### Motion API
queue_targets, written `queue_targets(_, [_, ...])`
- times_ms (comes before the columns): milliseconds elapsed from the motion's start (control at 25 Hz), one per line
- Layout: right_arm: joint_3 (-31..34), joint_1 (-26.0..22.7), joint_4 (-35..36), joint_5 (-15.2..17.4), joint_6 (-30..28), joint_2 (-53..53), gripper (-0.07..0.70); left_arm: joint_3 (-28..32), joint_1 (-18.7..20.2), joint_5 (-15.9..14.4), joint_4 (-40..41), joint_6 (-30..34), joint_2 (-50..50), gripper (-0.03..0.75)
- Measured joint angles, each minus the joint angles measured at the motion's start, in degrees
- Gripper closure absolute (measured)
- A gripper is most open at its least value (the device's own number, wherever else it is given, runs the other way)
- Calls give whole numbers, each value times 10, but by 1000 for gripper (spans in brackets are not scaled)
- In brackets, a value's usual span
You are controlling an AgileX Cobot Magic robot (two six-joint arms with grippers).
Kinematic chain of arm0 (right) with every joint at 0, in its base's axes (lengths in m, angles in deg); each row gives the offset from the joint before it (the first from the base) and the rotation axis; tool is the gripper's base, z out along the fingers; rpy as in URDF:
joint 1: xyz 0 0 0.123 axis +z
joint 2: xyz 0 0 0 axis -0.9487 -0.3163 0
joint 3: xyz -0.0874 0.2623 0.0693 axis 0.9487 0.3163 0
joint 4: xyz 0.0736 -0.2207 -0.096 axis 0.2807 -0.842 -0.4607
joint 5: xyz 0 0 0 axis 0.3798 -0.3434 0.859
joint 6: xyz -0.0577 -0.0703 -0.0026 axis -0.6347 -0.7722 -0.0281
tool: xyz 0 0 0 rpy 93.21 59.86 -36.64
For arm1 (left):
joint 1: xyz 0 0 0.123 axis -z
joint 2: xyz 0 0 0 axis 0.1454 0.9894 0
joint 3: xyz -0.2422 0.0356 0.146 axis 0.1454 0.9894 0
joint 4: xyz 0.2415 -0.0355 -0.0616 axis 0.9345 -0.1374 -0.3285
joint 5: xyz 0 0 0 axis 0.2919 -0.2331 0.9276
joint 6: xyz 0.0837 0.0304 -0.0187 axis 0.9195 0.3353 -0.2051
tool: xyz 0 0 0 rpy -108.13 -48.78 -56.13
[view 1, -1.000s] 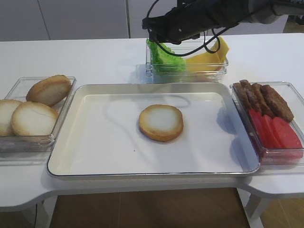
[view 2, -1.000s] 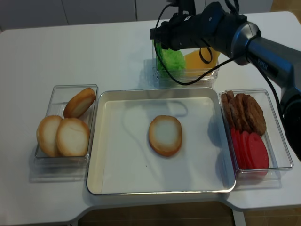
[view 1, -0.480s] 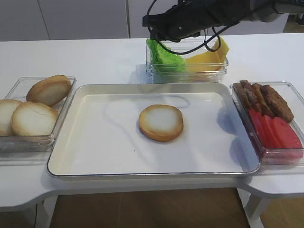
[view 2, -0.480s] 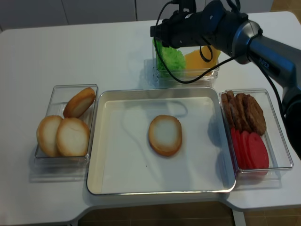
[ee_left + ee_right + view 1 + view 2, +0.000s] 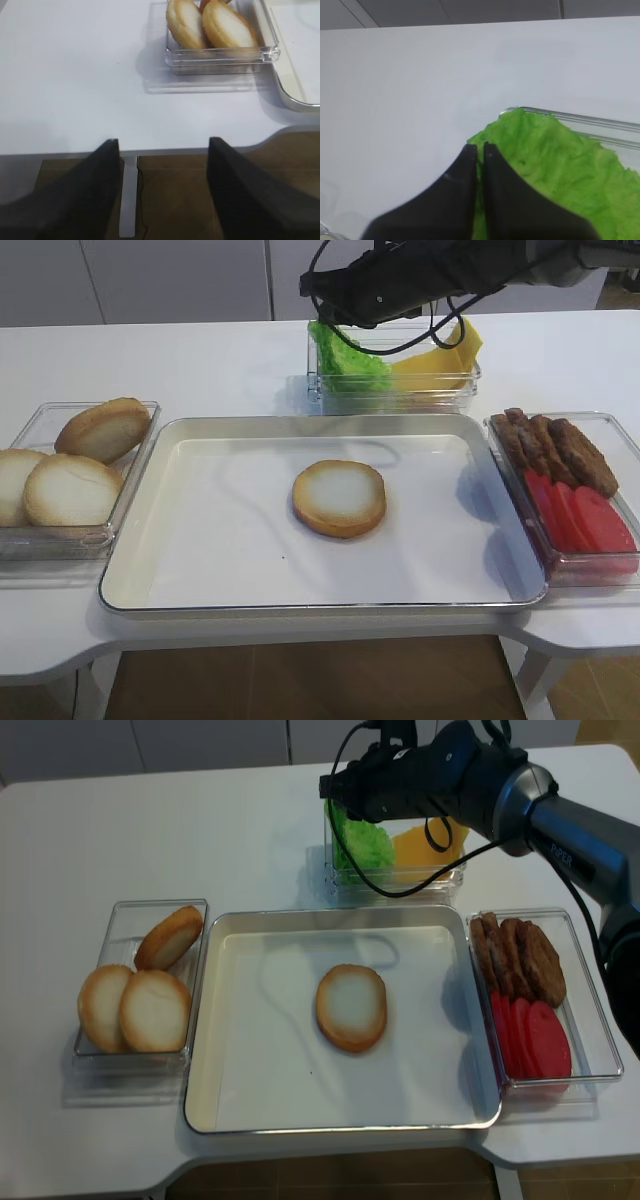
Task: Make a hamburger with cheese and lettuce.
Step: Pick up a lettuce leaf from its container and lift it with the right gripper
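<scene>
While the bun half (image 5: pixel 339 498) lies cut face up near the middle of the metal tray (image 5: pixel 140 580), taken here as the landmark, nothing has yet been laid on it. Nearest the viewer is the tray's front rim; just off the tray's left side stands a clear box of spare bun halves (image 5: pixel 70 475), and just off its right side a clear box of red slices (image 5: pixel 582 515) and brown patties (image 5: pixel 555 448).

The left gripper (image 5: pixel 162 192) hangs out past the table edge, well to the left of the tray, its jaws spread wide with nothing between them.

Behind the tray's far rim sits the clear bin (image 5: pixel 440 390) that holds the lettuce (image 5: pixel 345 360) on its left side and the cheese (image 5: pixel 440 362) on its right. The right gripper (image 5: pixel 479 150) is over that bin, at the lettuce's left edge. Its fingers (image 5: pixel 500 190) are pressed almost together, pinching the frilly rim of the leaf, which looks slightly raised at that corner.

What matters for the coming move, as I judge it, is direction: the bun lies toward the viewer from the gripped leaf, almost straight down the tray's middle, so the right arm, far nearer than the left, would draw the leaf forward and down onto it. The leaf is broad and limp, so it may droop or slip from so thin a pinch.
</scene>
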State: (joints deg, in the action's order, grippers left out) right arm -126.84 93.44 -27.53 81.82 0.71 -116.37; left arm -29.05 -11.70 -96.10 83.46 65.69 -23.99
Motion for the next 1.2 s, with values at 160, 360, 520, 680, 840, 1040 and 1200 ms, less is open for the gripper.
queue_targets(160, [0,0,0,0,0,0,602,0,0,0,0,0,0,300])
queue_targets(360, [0,0,-1,-1,0,13,604,0,0,0,0,0,0,300])
queue_targets(520, [0,0,-1,-2,0,18,604,0,0,0,0,0,0,300])
queue_targets(680, [0,0,-1,-2,0,21,604,0,0,0,0,0,0,300])
queue_targets(840, [0,0,-4,-1,0,36,604,0,0,0,0,0,0,300])
queue_targets(1040, [0,0,-26,8,0,68,604,0,0,0,0,0,0,300])
queue_targets(1200, [0,0,-39,27,2,89,604,0,0,0,0,0,0,300])
